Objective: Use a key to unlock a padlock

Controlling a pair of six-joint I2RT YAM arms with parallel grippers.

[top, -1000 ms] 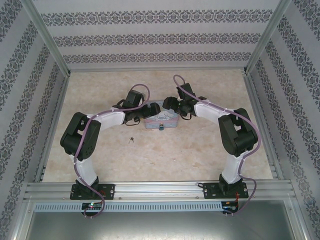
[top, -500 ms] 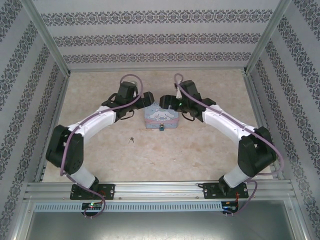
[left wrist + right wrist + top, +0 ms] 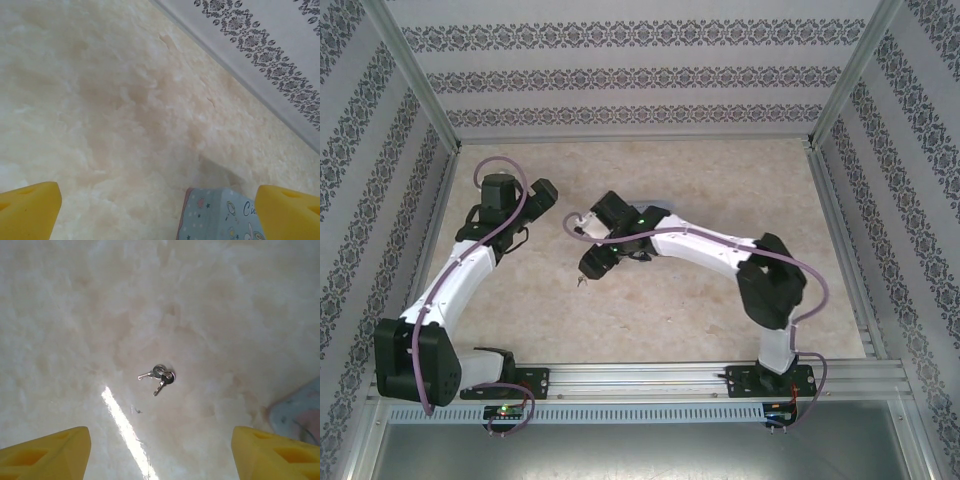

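Note:
Two small silvery keys on one ring lie flat on the marbled table, straight ahead of my right gripper. That gripper hovers above them, open, its yellow fingertips wide apart with nothing between them. From above, the keys are a dark speck just below the right gripper. My left gripper is at the left of the table, open and empty. The padlock is out of view.
A pale-blue cartoon-printed tin lies just ahead of the left fingertips, and its corner shows at the right in the right wrist view. The right arm stretches across the table's middle. Patterned walls enclose the table.
Both grippers have left the tin. The left arm swung out to the left; the right arm swept across to the left and came to hover over the keys, its jaws narrowing slightly.

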